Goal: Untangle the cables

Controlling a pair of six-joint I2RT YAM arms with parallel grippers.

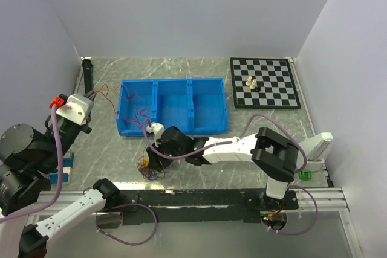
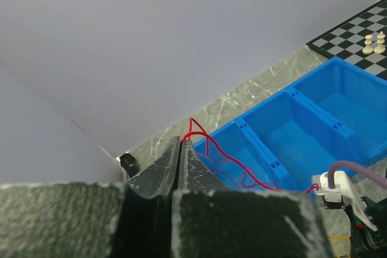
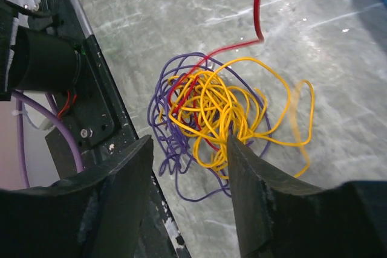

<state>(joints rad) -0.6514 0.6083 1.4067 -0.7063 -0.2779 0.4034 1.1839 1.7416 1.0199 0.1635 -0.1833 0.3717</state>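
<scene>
Right now the cables [image 3: 208, 110] are lying in a loose, roundish knot on the tabletop [image 3: 338, 77], with yellow loops on top, purple ones spilling toward the lower left of the wrist frame, and no clear long axis. In the top view the knot is sitting low in the centre, just below the blue tray [image 1: 172, 81].

The right hand [image 3: 190, 191] is hanging directly over it with its fingers standing apart. The knot's near edge is lying between them and the bulk is lying just beyond the tips, toward the top of that frame. One fingertip [image 3: 242, 149] is sitting right at the yellow loops.

The left hand [image 2: 180, 149] is pinching the red wire [image 2: 208, 149] with its fingers fully together, raised at the left of the top view, well apart from the knot. That red wire is running from the knot's upper edge, over the tray's left compartment, up to the left hand.

So the right hand is by far the nearer. Its grab is probably going to catch only the near loops unless it reaches slightly further in.
</scene>
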